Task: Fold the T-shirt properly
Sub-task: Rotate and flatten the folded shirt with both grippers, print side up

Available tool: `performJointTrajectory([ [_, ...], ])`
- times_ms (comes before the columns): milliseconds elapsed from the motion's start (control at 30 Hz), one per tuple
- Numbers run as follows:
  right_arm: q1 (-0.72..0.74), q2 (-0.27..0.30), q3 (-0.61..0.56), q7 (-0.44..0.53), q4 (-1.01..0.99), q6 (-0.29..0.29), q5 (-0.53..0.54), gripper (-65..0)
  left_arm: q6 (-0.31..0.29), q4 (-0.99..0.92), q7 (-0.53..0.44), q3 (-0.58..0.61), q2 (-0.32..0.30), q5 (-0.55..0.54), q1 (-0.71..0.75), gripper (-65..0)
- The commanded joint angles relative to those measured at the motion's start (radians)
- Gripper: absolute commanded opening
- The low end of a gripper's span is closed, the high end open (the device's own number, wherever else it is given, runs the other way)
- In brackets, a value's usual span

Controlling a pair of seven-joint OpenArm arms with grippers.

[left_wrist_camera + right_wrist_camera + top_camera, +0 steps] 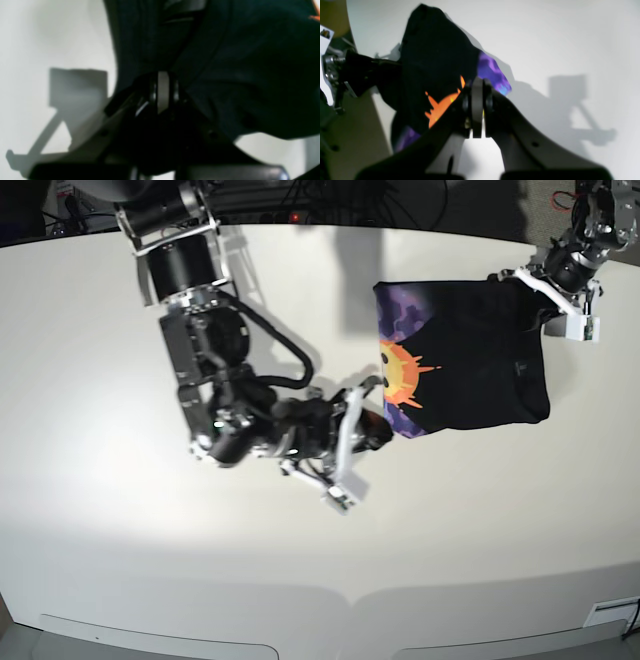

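The T-shirt [470, 360] is black and hangs partly lifted over the right half of the white table [150, 560]. An orange sun face and purple print show along its left edge. My right gripper [385, 430] is shut on the shirt's lower left corner. In the right wrist view its closed fingertips [477, 100] pinch the cloth [432, 55] beside the orange print. My left gripper [510, 278] is shut on the shirt's upper right corner. In the left wrist view it [163, 92] clamps plain black fabric [250, 75].
The right arm's bulky body [215, 380] stretches across the table's middle left. Cables and dark equipment [330, 200] line the far edge. The table's curved front edge [350, 595] runs along the bottom. The left arm [357, 70] shows beyond the shirt in the right wrist view.
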Motion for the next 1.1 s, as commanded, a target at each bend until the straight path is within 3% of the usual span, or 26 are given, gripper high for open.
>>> performJointTrajectory([
  [0,0.026,-0.020,-0.015,0.021,0.014,0.005,-0.018,-65.0,0.005,-0.002,-0.011,-0.005,-0.011,0.017,-0.029,-65.0],
  [167,0.026,-0.069,-0.053,0.021,0.014,0.005,-0.072,-65.0,-0.018,-0.072,-0.023,-0.003,-0.011,0.034,-0.163,-65.0],
  [300,0.025,-0.063,-0.053,0.021,0.014,0.005,-0.144,-65.0,-0.069,-0.101,-0.021,0.045,-0.012,0.035,-0.256,-65.0],
  [467,0.007,-0.026,-0.035,0.048,0.014,-0.029,-0.204,-65.0,-0.068,-0.135,-0.020,0.224,-0.011,0.060,-0.343,-65.0],
  [567,-0.021,-0.005,-0.025,0.066,0.004,-0.040,-0.219,-65.0,-0.011,-0.136,-0.018,0.299,-0.013,0.090,-0.396,-65.0],
  [867,-0.139,0.026,-0.022,0.064,-0.027,-0.037,-0.226,-65.0,-0.005,-0.114,0.047,0.288,-0.026,0.018,-0.457,-65.0],
  [1067,-0.142,0.019,0.024,0.120,0.010,-0.039,-0.218,-65.0,-0.005,0.016,0.249,0.174,-0.079,-0.136,-0.419,-65.0],
])
